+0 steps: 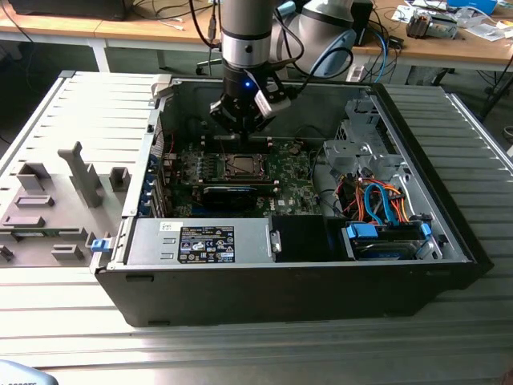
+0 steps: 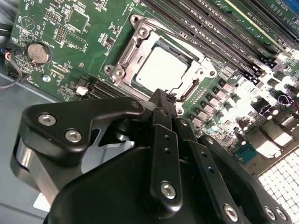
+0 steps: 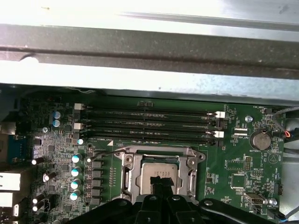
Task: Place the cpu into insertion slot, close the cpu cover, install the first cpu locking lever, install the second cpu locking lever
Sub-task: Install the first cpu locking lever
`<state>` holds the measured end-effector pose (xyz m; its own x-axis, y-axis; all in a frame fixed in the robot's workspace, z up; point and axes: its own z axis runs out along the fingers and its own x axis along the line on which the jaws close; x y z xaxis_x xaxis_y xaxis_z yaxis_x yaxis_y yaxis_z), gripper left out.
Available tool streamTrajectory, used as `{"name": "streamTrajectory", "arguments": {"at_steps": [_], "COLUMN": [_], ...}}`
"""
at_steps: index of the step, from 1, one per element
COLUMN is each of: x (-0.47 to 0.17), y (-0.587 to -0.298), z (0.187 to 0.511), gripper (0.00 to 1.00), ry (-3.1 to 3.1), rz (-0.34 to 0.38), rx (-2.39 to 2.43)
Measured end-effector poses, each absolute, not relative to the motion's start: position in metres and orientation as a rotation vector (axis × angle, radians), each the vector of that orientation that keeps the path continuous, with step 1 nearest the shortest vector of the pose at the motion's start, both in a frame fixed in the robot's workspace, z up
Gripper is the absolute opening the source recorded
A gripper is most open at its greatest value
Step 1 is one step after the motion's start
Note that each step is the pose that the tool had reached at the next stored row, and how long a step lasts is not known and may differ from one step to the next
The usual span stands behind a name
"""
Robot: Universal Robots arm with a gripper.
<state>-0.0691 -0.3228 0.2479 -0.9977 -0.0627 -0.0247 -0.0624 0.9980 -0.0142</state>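
cpu [image 2: 161,70]: silvery square seated under cpu cover [image 2: 128,49] | end effector [image 2: 163,99]: fingers together, empty

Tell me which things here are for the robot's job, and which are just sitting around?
For the job:
- cpu, lying in its socket
- cpu cover, the metal frame around it
- gripper, right by the socket

Just sitting around:
- memory slots
- coin battery
- orange and blue cables
- grey holder tray outside the case
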Motion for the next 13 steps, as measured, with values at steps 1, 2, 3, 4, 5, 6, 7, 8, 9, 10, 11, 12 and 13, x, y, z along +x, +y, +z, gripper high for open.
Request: {"name": "streamTrajectory", "arguments": {"at_steps": [1, 2, 3, 4, 5, 6, 7, 8, 9, 10, 11, 12, 13], "x": [-0.0700, -0.0709, -0.0717, -0.0726, -0.0733, -0.0740, -0.0750, -0.0756, -0.0763, -0.0768, -0.0773, -0.0781, -0.0787], "y": [-0.3228, -0.3228, -0.3228, -0.3228, -0.3228, -0.3228, -0.3228, -0.3228, -0.3228, -0.3228, -0.3228, -0.3228, -0.3228], "z": [0.2479, 0.2479, 0.2479, 0.2479, 0.2479, 0.2479, 0.2479, 0.2479, 0.2479, 0.2479, 0.2479, 0.2479, 0.2479], "gripper": [0.11, 0.11, 0.11, 0.11, 0.11, 0.11, 0.11, 0.11, 0.11, 0.11, 0.11, 0.11, 0.11], "ry": [3.115, 3.115, 3.115, 3.115, 3.115, 3.115, 3.115, 3.115, 3.115, 3.115, 3.115, 3.115, 3.115], "rz": [-0.021, -0.021, -0.021, -0.021, -0.021, -0.021, -0.021, -0.021, -0.021, -0.021, -0.021, -0.021, -0.021], "rx": [-0.097, -0.097, -0.097, -0.098, -0.098, -0.098, -0.098, -0.098, -0.097, -0.097, -0.097, -0.098, -0.097]}}
